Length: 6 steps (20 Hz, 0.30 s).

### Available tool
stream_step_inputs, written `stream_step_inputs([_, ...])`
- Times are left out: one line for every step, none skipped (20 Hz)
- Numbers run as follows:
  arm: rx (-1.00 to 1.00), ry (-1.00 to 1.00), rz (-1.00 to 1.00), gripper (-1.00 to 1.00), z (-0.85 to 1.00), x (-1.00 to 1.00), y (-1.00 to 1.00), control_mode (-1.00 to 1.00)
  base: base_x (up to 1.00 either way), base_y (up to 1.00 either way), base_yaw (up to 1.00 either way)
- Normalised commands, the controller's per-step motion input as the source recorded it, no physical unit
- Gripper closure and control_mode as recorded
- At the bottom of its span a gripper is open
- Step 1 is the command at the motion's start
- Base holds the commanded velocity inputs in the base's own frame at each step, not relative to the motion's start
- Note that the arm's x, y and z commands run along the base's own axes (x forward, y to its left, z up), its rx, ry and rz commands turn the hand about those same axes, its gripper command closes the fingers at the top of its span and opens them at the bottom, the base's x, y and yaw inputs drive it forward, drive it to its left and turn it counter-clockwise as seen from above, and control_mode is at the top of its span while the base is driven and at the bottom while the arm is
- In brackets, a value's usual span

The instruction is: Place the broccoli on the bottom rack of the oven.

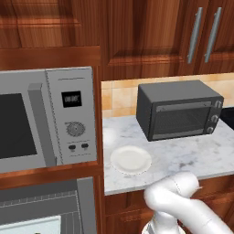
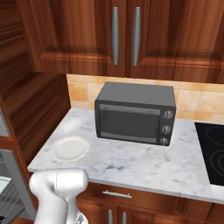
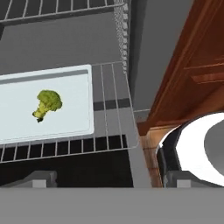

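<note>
Lying on a pale tray (image 3: 65, 85) that sits on a wire rack (image 3: 111, 109) inside the oven (image 3: 144, 52), the broccoli (image 3: 47, 104) rests on its side, floret toward the far end and stalk toward the near left; it touches nothing but the tray. Judged from its look, the piece is light and fairly firm, the crown crumbly under hard pressure, the stalk the sounder place to take hold; a light pinch across the stalk, just below the crown, would serve should it need moving. The gripper (image 3: 107, 181) shows in the hand view as two dark fingertips (image 3: 39, 178) at the near edge, set well apart with nothing between them, so the jaws stand released and empty; the broccoli lies beyond them, to the left of their midline and well clear of both tips. Whether this rack is the bottom one cannot be settled outright; a second rack (image 3: 57, 8) shows farther off, which suggests it is the lower of the two. On that reading the placement appears done.
</note>
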Motion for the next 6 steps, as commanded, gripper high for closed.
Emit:
stream_step_inputs([0.07,0.00,0.00,-1.00,0.47,0.00,-0.86,-1.00,0.00,0.00,0.00])
stream_step_inputs([0.02,0.00,0.00,-1.00,0.46,0.00,-0.69,-1.00,0.00,0.00,0.00])
stream_step_inputs([0.00,0.00,0.00,-1.00,0.52,0.00,-0.41,-1.00,0.00,0.00,0.00])
stream_step_inputs([0.00,0.00,0.00,-1.00,0.49,0.00,-0.25,-1.00,0.00,0.00,0.00])
stream_step_inputs([-0.02,0.00,0.00,-1.00,0.44,0.00,-0.11,-1.00,0.00,0.00,0.00])
stream_step_inputs([-0.04,0.00,0.00,-1.00,0.40,0.00,-0.09,-1.00,0.00,0.00,0.00])
